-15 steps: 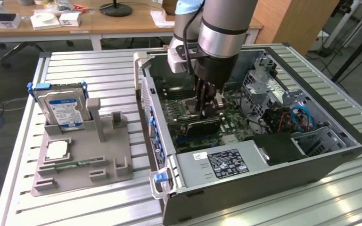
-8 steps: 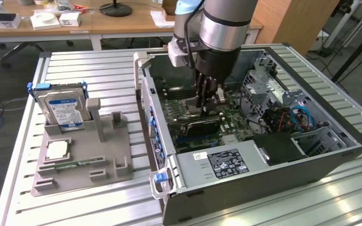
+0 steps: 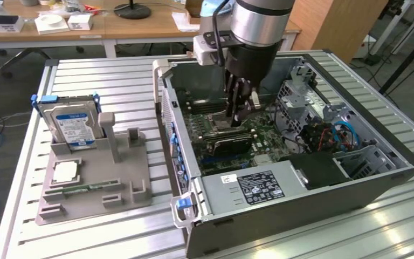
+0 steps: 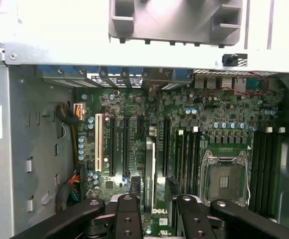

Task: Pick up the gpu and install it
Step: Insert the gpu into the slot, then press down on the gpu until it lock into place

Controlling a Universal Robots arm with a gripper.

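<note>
Black two-fingered gripper (image 4: 152,196) is part open and empty above the thin dark gpu card (image 4: 150,169), deep inside the open grey computer case (image 3: 379,181). Card stands below the fingers, its long axis seemingly parallel to the green motherboard's (image 4: 184,124) black expansion slots (image 4: 118,147), apparently seated in one of them

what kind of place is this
Probably a robotics lab or workshop: an open computer case sits on a slatted aluminium table, a grey parts fixture stands beside it, and office desks stand behind.

Legible: "DELL" in white on the motherboard (image 4: 157,211). Labels on the power supply (image 3: 261,186) and hard drive (image 3: 70,125) carry print too small to read.
</note>
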